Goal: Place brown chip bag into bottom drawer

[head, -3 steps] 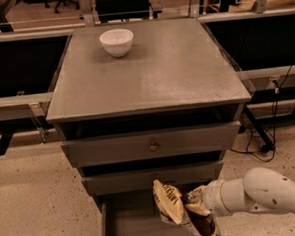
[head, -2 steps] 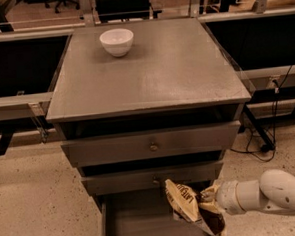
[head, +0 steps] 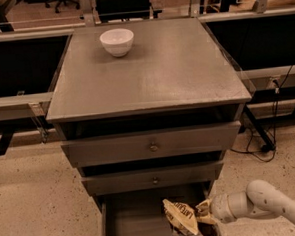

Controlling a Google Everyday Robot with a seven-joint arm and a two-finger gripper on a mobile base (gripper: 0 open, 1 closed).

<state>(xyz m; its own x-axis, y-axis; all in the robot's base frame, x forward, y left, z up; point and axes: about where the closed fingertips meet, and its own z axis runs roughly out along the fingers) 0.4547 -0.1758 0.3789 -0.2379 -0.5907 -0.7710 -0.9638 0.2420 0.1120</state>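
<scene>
From the camera view: finds the two-finger gripper at the near right, on the end of a smooth, rounded white arm, clamped tight on the right edge of the crinkly brown chip bag, dark brown and cream-yellow with dark brown lettering. Shows that bag standing tilted inside the pulled-out bottom drawer, a wide shallow grey metal tray with thin side walls, towards its right side; cannot tell whether touching the drawer floor.

Sits lower than earlier, sunk together with the gripper from just under the middle drawer front down between the tray walls, and slightly further left.

Leaves the rest unchanged: glossy round white bowl at the back of the matte, faintly scuffed grey cabinet top; flat grey upper drawer front, round-knobbed like the middle one; speckled beige floor all round.
</scene>
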